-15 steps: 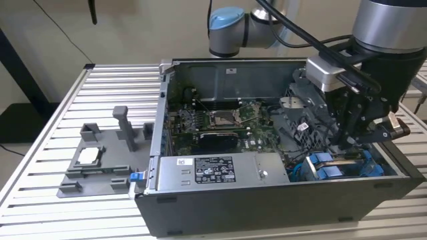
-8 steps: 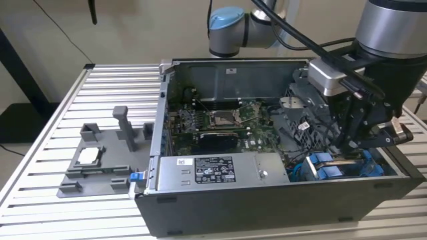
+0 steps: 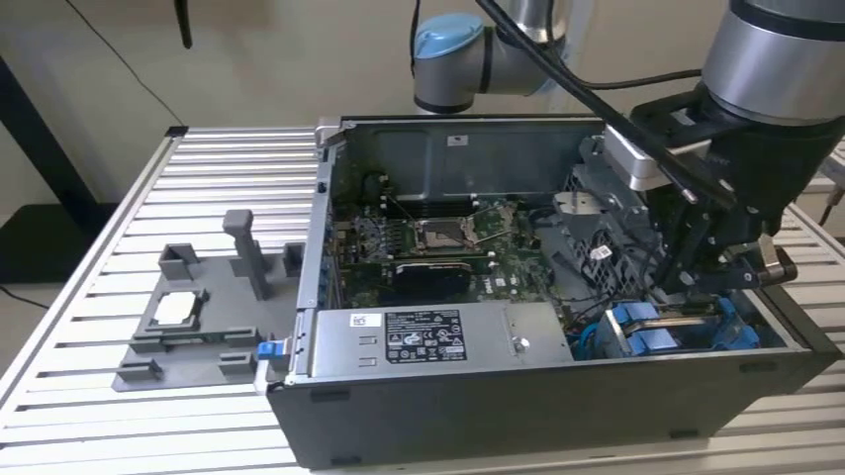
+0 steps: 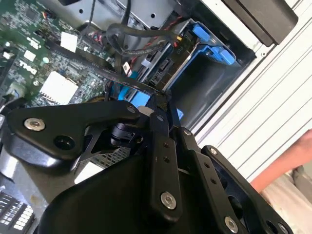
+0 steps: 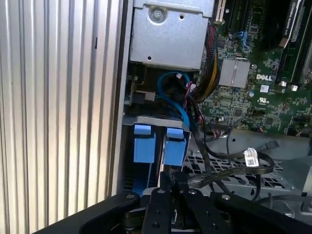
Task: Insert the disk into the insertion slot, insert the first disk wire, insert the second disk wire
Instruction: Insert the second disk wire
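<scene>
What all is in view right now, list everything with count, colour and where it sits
computer case: one, dark grey, open, on the slatted table
slatted table: one, silver, under everything
motherboard: one, green, inside the case
silver box: one, white sticker, along the case's near wall
disk: one, blue carrier tabs, in the insertion slot at the exterior view's right corner
black cables: several, beside the slot
grey fixture: one, on the table at the exterior view's left
gripper: one, black, fingers pinched on a black cable end by the disk
</scene>
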`<state>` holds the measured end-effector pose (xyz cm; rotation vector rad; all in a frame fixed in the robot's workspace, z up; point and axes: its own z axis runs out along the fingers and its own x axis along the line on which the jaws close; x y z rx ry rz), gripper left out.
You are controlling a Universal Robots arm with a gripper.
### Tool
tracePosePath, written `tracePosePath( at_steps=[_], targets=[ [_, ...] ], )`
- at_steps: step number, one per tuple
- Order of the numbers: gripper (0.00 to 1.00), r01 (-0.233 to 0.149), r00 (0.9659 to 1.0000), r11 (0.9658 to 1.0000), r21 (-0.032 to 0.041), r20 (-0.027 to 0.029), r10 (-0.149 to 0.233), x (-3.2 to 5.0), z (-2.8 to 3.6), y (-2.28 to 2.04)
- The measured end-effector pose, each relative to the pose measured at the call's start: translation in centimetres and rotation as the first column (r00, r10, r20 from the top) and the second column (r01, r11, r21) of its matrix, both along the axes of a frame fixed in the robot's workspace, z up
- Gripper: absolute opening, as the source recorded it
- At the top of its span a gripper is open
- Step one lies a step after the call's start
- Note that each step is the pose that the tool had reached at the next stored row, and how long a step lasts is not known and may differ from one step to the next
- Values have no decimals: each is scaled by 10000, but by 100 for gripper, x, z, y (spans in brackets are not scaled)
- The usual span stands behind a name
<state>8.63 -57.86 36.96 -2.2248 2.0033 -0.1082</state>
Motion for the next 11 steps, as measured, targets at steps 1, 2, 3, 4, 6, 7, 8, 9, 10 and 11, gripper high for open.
tracePosePath(
  at_steps=[1,2,3,4,6,7,8,9,10,11],
  targets=[
    [16,40,10000,9999,113,-1,-40,0,-2,0],
    [16,78,10000,9998,170,0,-78,0,-6,0],
    [16,105,9999,9998,181,-2,-105,2,-8,1],
    [16,120,9999,9998,181,-2,-120,3,-9,1],
    [16,123,9999,9998,182,-1,-123,3,-10,0],
    [16,124,9999,9998,183,-1,-124,3,-10,0],
    [16,125,9999,9998,182,-3,-125,4,-10,0],
    [16,123,9999,9998,183,-33,-123,10,-11,0],
    [16,125,9999,9998,185,-112,-123,21,-14,-1],
    [16,128,9996,9998,181,-242,-124,41,-14,-2]
  ],
)
